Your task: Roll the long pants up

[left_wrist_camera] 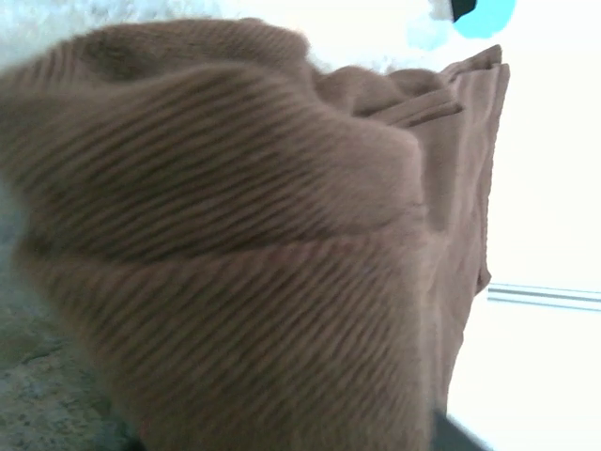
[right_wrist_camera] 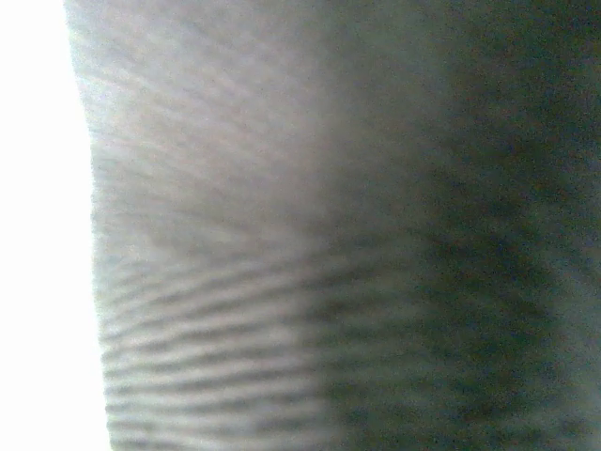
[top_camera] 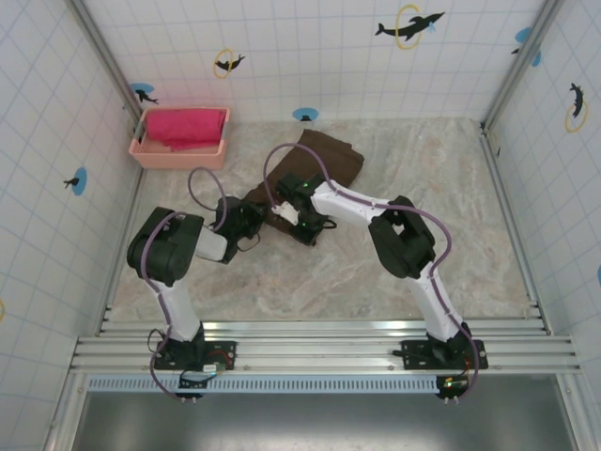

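The long pants [top_camera: 331, 156] are dark brown ribbed cloth, lying bunched at the middle back of the table with the near end gathered toward the arms. My left gripper [top_camera: 252, 218] is at the near-left end of that gathered part. My right gripper [top_camera: 289, 209] presses into the pants just to the right of it. In the left wrist view the pants [left_wrist_camera: 263, 235] rise in folds straight off the jaws and hide the fingers. The pants [right_wrist_camera: 282, 235] sit blurred against the lens in the right wrist view, so that gripper's fingers are hidden too.
A pink basket [top_camera: 158, 150] holding a bright pink cloth [top_camera: 186, 125] stands at the back left by the tiled wall. Tiled walls close off three sides. A metal rail [top_camera: 319, 331] runs along the near edge.
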`<action>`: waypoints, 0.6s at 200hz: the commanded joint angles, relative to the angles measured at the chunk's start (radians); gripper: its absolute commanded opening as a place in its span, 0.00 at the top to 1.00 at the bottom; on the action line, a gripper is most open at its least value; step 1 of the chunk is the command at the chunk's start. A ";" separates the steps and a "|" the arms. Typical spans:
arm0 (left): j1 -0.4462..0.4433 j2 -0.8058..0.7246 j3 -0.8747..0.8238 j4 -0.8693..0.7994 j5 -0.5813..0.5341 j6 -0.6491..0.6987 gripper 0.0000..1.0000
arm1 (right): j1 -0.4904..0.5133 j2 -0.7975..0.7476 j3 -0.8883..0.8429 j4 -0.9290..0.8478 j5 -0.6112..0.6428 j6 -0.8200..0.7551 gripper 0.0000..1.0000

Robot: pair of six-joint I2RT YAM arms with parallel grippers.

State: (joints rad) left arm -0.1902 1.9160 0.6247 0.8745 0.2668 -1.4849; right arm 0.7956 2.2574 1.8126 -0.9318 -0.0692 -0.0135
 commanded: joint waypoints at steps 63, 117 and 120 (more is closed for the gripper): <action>-0.008 0.007 0.094 -0.392 0.100 0.031 1.00 | -0.003 -0.183 -0.139 -0.044 0.097 0.029 0.60; -0.022 -0.052 0.474 -1.260 0.113 0.233 1.00 | 0.033 -0.393 -0.158 0.000 0.368 0.078 0.01; -0.023 -0.046 0.497 -1.297 0.112 0.239 1.00 | 0.039 -0.396 -0.154 0.002 0.381 0.078 0.01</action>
State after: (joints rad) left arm -0.2031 1.8755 0.9730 0.1417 0.3676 -1.3659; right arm 0.7998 1.9526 1.6405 -0.9352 0.1501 0.0368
